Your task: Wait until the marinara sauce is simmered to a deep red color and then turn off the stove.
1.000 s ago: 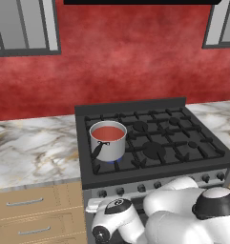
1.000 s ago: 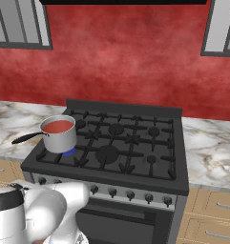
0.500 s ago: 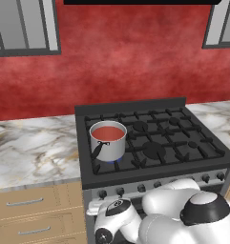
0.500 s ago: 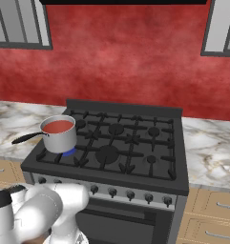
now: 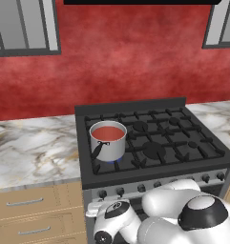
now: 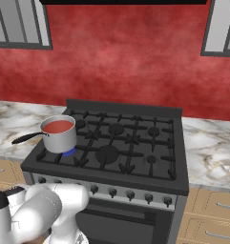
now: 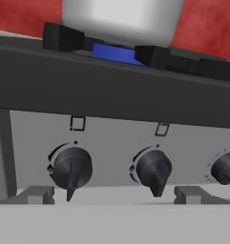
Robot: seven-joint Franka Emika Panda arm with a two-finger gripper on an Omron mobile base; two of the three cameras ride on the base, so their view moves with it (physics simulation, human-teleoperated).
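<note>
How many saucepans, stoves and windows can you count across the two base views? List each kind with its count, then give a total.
Saucepans: 1
Stoves: 1
Windows: 2
Total: 4

No legible text, brand, or number is found on any surface. On the silver front strip (image 7: 116, 143) of the stove (image 5: 154, 143), two small square outline marks are seen, one above each of the two nearer knobs (image 7: 71, 167); nothing is written inside them. Faint arc marks and a dot are drawn around each knob; fine tick marks ring a third knob (image 7: 225, 167) at the right edge. No characters can be made out there.
</note>
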